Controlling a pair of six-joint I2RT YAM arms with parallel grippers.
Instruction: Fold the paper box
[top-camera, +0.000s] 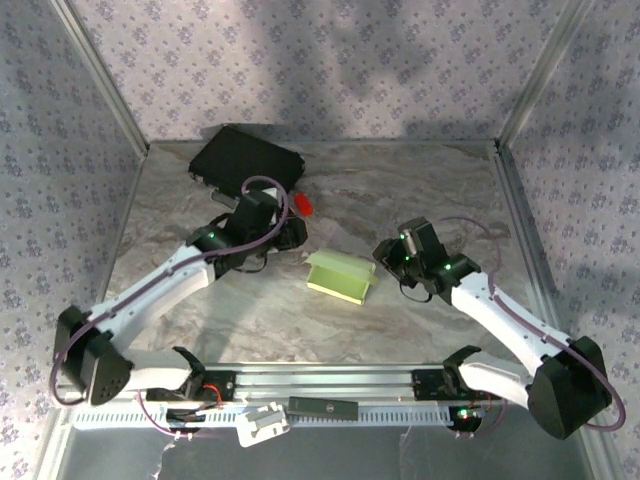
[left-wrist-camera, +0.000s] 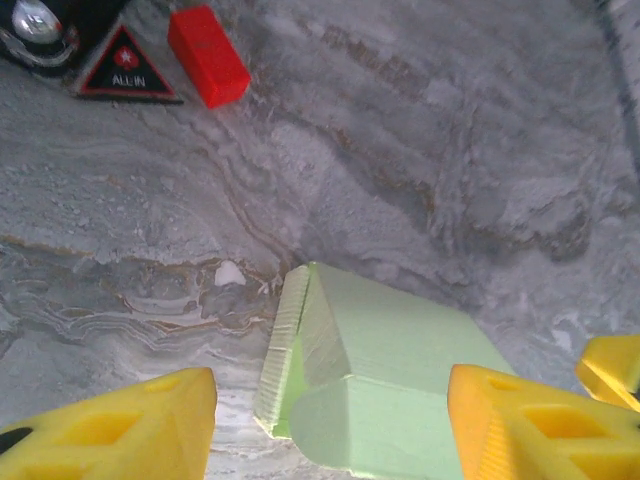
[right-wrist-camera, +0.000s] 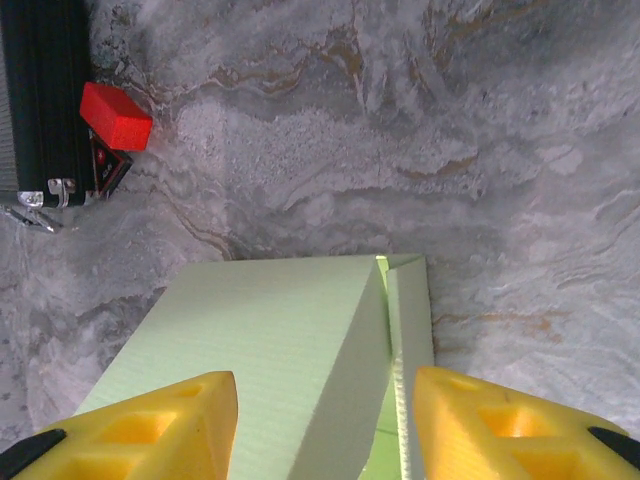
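Paper box: the pale light-green thin-cardboard paper box (top-camera: 340, 275) lies near the middle of the grey marble-patterned table (top-camera: 430, 190), between the two grippers.

Form: partly folded, not a flat sheet. A broad, smooth top panel slopes up from the table. A narrow side panel with a ribbed cut edge leans in along one long side, with a thin gap showing at the seam. In the left wrist view a rounded flap curls over at the near end. In the top view the piece reads as an open shallow box, its lid panel raised at the far side. Surface is clean, with fine corrugation lines and no print.

Left gripper (left-wrist-camera: 330, 390): released. Its yellow fingers (left-wrist-camera: 110, 430) stand wide apart with the paper box seen between them. The left finger is clear of the cardboard; I cannot tell whether the right one touches. It grasps nothing. In the top view it sits just far-left of the paper box.

Right gripper (right-wrist-camera: 325, 385): released. Its jaws are spread above the top panel, which runs on beyond the left finger only, so nothing is clamped. In the top view it sits just right of the paper box.

Other: a black rectangular case (top-camera: 245, 160) lies at the far left of the table. A small red block (top-camera: 305, 205) sits just beside its near-right corner, well apart from the paper box
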